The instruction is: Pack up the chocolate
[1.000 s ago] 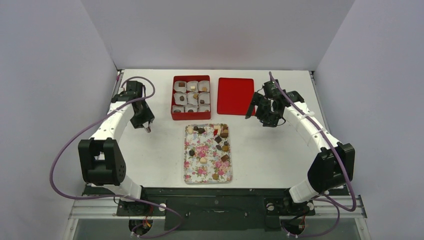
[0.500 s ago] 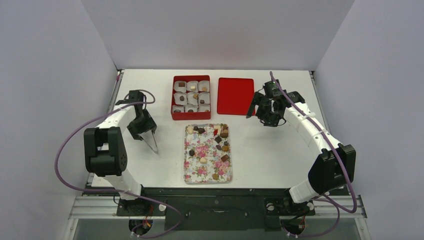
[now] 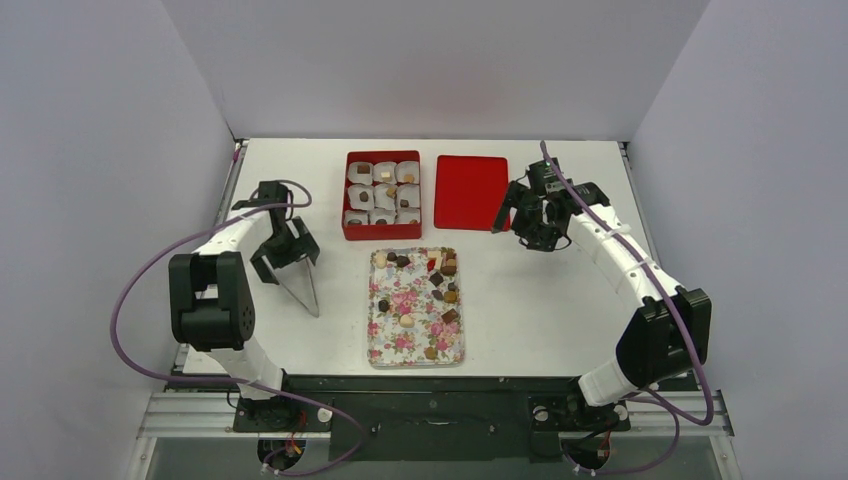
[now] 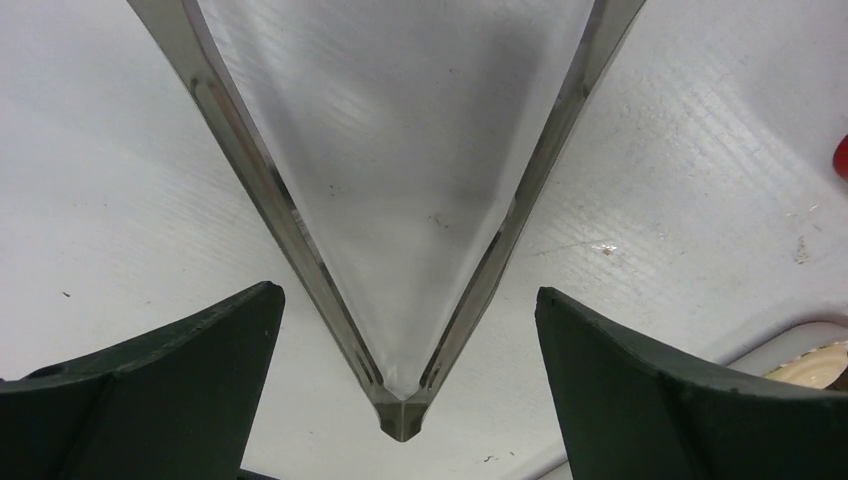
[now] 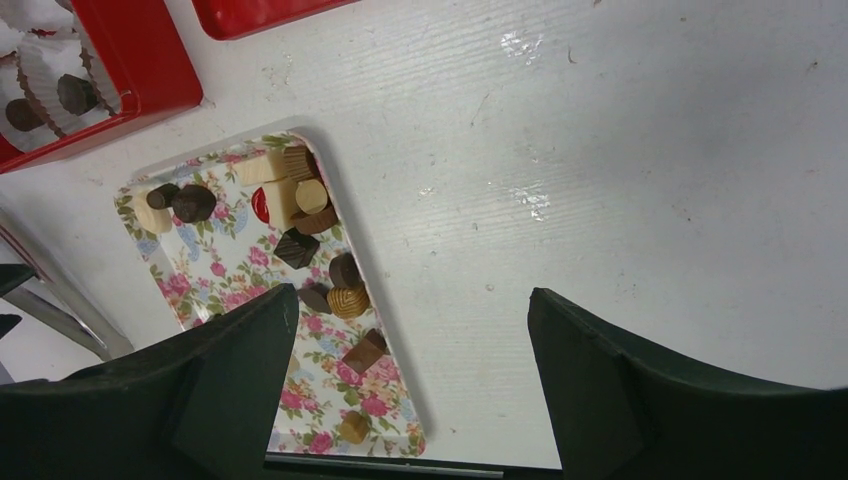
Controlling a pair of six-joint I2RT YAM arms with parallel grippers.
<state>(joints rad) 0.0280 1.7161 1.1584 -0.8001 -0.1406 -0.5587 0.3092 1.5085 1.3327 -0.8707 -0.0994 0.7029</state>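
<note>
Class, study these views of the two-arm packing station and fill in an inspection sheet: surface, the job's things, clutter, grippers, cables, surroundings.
Surface: white table, lightly scuffed.
Job's things: chocolate scattered on the floral tray; more pieces sit in some paper cups of the red box; red lid lies flat to the box's right.
Clutter: nothing seen.
Grippers: left gripper open, metal tweezers between its fingers, neither finger seen touching them; right gripper open, empty, above the table.
Cables: purple cables loop off both arms, clear of the tray and box.
Surroundings: plain walls on three sides.
</note>
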